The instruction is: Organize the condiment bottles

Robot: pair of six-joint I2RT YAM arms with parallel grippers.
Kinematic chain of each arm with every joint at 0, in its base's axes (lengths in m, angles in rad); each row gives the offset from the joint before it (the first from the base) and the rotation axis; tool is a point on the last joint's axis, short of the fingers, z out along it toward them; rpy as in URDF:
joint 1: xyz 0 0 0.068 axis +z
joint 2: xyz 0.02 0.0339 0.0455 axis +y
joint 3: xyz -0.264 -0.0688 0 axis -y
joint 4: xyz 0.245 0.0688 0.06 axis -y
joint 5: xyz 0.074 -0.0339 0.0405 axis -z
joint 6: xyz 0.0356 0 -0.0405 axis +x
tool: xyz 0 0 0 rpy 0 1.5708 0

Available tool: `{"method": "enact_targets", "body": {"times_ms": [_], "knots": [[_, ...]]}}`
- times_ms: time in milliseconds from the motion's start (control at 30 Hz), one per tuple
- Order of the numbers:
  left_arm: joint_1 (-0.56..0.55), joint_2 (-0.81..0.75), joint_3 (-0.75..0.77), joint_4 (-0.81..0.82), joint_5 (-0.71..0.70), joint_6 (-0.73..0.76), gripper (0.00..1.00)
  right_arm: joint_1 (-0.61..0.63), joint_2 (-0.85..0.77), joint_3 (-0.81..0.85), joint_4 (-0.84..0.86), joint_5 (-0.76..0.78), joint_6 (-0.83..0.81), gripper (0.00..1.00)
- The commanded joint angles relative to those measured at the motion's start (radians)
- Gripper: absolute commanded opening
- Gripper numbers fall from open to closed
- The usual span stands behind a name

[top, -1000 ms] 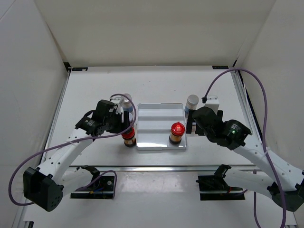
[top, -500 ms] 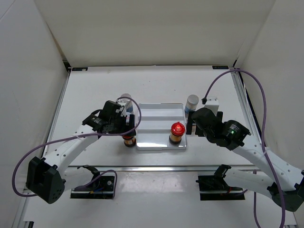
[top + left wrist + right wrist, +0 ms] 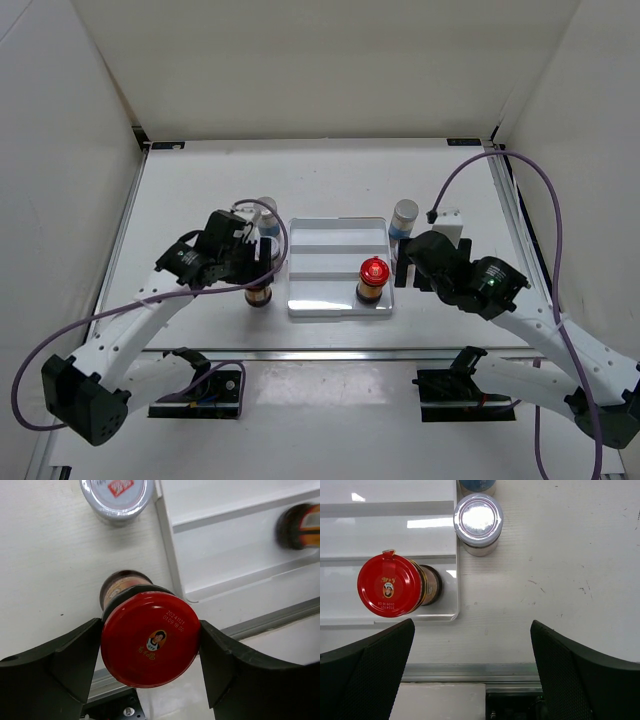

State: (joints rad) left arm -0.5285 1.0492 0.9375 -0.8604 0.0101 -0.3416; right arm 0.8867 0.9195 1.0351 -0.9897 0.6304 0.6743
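While my left claw (image 3: 150, 624) closes on the lid of a red-capped jar (image 3: 150, 639), a dark finger (image 3: 65, 660) pressed to each side of the cap with no gap showing, the amber body hangs below it over the white table (image 3: 560, 555). It is just outside the near-left corner of the white stepped tray (image 3: 335, 240). I cannot tell whether its base rests on the table or hangs a little above it.

Farther out on that same side, a jar with a printed lid (image 3: 117, 495) stands on the table, close against the tray's left wall and clear of my fingers.

My right claw (image 3: 472, 630) hangs spread wide and holds nothing, its two black fingers far apart over bare table just off the tray's near-right corner.

A second red-capped jar (image 3: 390, 585) stands inside the tray on the nearest step, hard up to the right wall.

A silver-lidded jar (image 3: 478, 522) stands on the table, touching or nearly touching the outside of that wall. Beyond it a blue-labelled jar (image 3: 404, 217) stands by the tray's far-right corner.

Both arms reach in from the near edge, one on either side of the tray.
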Motion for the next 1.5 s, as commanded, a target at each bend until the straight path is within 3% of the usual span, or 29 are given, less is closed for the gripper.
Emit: {"method": "enact_targets", "body": {"times_ms": [0,300,500,767,900,933,1033,1167,1267,1467], "knots": [[-0.022,-0.072,0.176,0.044,-0.007,-0.042,0.12,0.006,-0.016,0.0,-0.006,0.038,0.014,1.0],[-0.128,0.054,0.307,0.057,0.047,-0.111,0.12,0.006,-0.016,0.0,-0.024,0.048,0.036,1.0],[-0.244,0.123,0.224,0.207,-0.011,-0.142,0.12,-0.003,-0.025,0.01,-0.044,0.071,0.036,1.0],[-0.303,0.23,0.136,0.253,-0.085,-0.151,0.12,-0.003,-0.056,0.008,-0.075,0.08,0.036,1.0],[-0.303,0.23,0.096,0.296,-0.096,-0.16,0.26,-0.003,-0.068,-0.02,-0.085,0.103,0.076,1.0],[-0.303,0.23,0.081,0.31,-0.096,-0.16,0.38,-0.012,-0.059,-0.02,-0.107,0.103,0.085,1.0],[-0.303,0.23,0.069,0.319,-0.105,-0.16,0.55,-0.052,-0.004,-0.02,-0.107,0.088,0.076,1.0],[-0.303,0.23,0.081,0.319,-0.084,-0.136,0.9,-0.107,0.094,0.014,-0.072,0.058,0.012,1.0],[-0.303,0.23,0.121,0.295,-0.075,-0.126,1.0,-0.138,0.146,0.039,-0.012,0.058,-0.022,1.0],[-0.303,0.121,0.268,0.184,-0.102,-0.047,1.0,-0.296,0.28,0.071,0.129,-0.144,-0.145,1.0]]}}
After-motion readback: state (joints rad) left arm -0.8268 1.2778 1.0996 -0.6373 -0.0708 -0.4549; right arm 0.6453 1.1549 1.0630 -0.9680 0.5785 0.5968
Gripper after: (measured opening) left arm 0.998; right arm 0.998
